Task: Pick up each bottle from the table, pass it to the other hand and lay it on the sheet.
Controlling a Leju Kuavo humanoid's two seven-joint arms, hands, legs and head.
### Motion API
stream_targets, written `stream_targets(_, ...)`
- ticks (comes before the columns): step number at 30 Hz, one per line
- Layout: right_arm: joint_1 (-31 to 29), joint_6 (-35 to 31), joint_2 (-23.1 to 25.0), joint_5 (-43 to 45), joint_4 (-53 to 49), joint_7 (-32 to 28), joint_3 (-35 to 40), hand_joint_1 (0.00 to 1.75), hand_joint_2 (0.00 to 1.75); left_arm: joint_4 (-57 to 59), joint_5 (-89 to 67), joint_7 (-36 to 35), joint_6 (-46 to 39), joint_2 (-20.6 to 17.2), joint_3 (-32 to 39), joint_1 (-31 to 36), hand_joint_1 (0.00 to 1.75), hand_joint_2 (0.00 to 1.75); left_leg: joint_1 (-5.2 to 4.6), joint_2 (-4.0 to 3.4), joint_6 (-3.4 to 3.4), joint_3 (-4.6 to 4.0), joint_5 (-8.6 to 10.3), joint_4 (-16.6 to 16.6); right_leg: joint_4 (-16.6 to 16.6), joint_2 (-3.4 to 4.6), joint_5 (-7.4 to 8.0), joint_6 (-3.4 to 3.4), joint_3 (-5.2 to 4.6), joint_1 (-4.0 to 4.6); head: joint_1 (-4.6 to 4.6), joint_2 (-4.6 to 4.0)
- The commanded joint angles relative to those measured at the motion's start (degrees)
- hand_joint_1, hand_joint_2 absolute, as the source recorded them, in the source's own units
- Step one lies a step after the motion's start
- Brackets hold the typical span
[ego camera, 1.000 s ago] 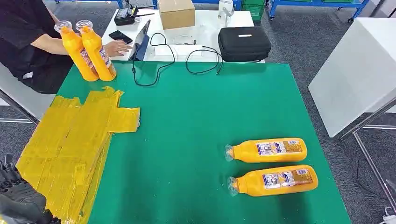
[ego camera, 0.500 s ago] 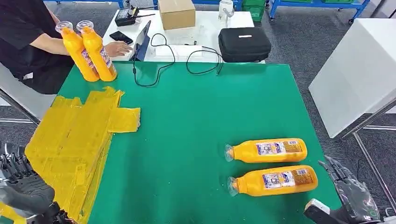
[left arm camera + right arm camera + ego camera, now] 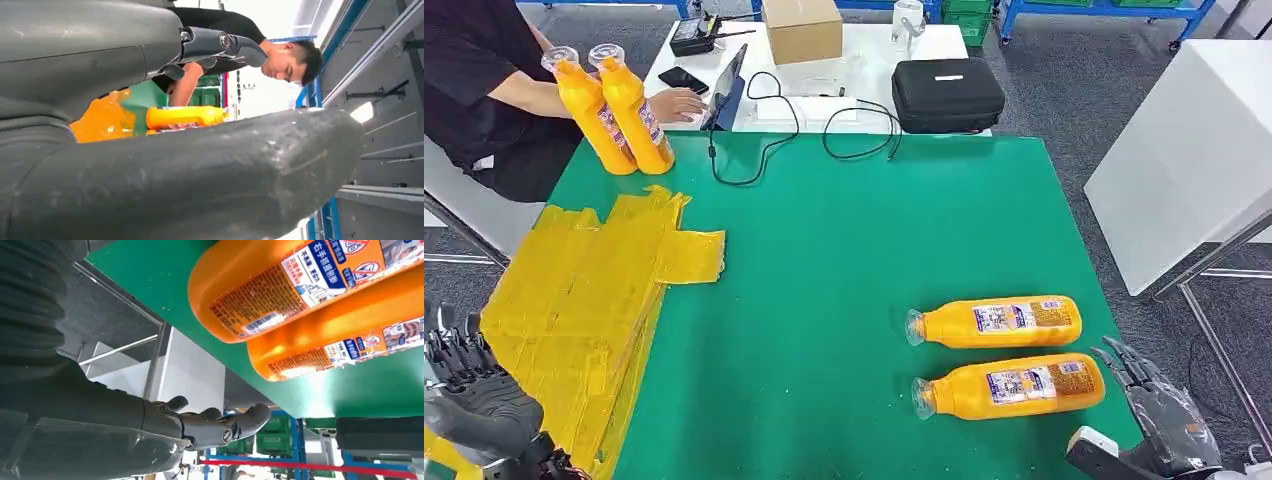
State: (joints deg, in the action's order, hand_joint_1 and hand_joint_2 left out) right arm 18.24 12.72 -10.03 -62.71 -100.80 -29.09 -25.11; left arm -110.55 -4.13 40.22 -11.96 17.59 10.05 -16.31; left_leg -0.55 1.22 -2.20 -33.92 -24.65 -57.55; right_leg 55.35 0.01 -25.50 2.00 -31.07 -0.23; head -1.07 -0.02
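— Orange plastic bottles?
— Two lying bottles at four o'clock on the green table; yellow sheet at nine.
— Hands?
— Right hand and left hand both spread, empty.

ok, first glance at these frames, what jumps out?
Two orange bottles lying side by side near the table's right front: the nearer bottle and the farther bottle, necks pointing left. The right hand hovers open just off the nearer one's base, not touching. Across the green table, the yellow sheet covers the left edge, with two upright bottles behind it beside a seated person.
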Motion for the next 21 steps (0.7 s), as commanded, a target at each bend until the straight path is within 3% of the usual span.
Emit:
stream_targets(1, -1.38, -0.33, 0.10, 0.11, 3.50, 0.16, 1.37, 0.00, 1.75, 2.94, 0.15, -0.22, -0.02, -1.58, 0.47, 1.50, 0.00, 0.00, 0.03, -0.11, 0.13, 0.12, -0.01, 0.07, -0.10, 0.04, 0.01, -0.03, 0.13, 0.03, 0.02, 0.00)
stream_targets(6, -1.38, -0.33, 0.10, 0.11, 3.50, 0.16, 1.37, 0.00, 1.75, 2.94, 0.15, -0.22, -0.02, -1.58, 0.47, 1.50, 0.00, 0.00, 0.04, -0.12, 0.13, 0.11, -0.01, 0.06, -0.10, 0.04, 0.02, -0.03, 0.12, 0.04, 0.00, 0.00)
stream_targets(12, 1.11, -1.84, -4.62, 4.33, 2.66, 4.75, 5.80, 0.00, 1.75, 1.54, 0.57, -0.22, 0.78, -1.37, 1.01, 0.88, 0.00, 0.00, 0.03, -0.15, 0.13, 0.10, -0.04, 0.02, -0.06, 0.06, 0.00, -0.02, 0.09, 0.02, 0.00, 0.00)
stream_targets(21, -4.50, -5.62, -7.86, 4.52, 11.70, 9.33, 16.18, 0.00, 1.75, 2.58, 0.33, -0.22, 1.42, -1.05, 0.81, 1.74, 0.00, 0.00, 0.07, -0.28, 0.13, 0.14, -0.01, 0.08, -0.14, 0.19, 0.08, -0.04, 0.12, 0.07, 0.02, 0.00)
